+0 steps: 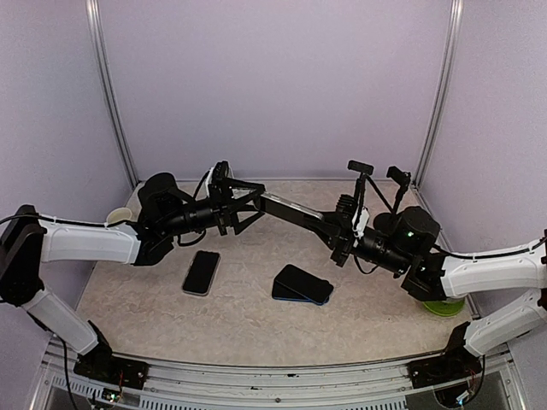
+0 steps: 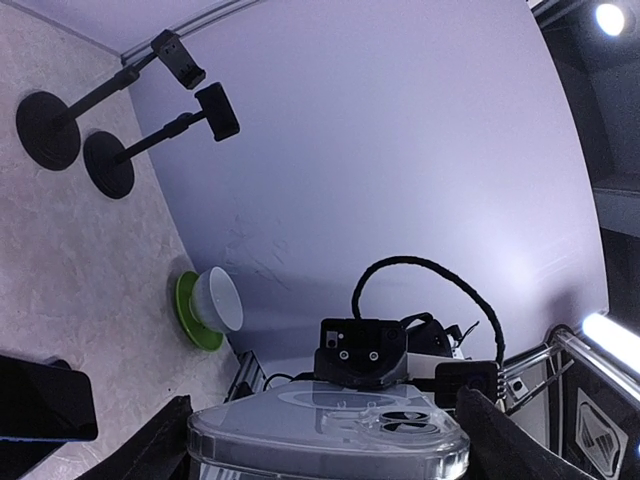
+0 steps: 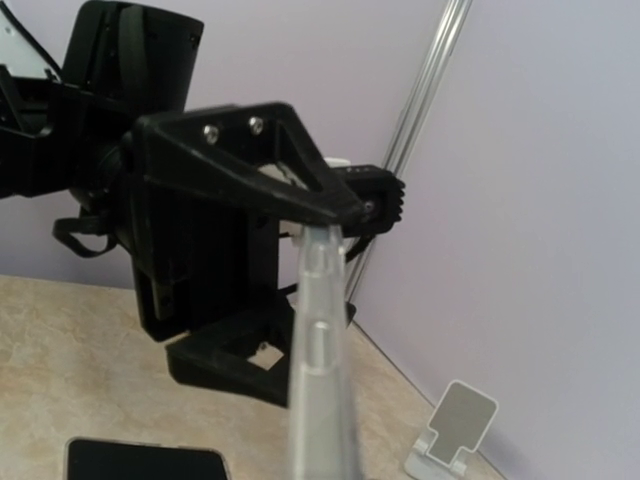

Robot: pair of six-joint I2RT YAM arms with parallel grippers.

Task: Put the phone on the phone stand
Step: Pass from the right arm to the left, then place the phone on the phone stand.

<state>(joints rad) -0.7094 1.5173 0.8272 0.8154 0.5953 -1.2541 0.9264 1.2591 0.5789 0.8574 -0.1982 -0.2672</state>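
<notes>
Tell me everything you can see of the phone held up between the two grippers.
The phone is a slim dark slab in a clear plastic case, whose edge looks see-through in the right wrist view. It is up in the air above the table, lying lengthwise between the two arms. The right gripper is shut on one end. The other end sits between the wide-set fingers of the left gripper; whether they touch it cannot be told.
</notes>
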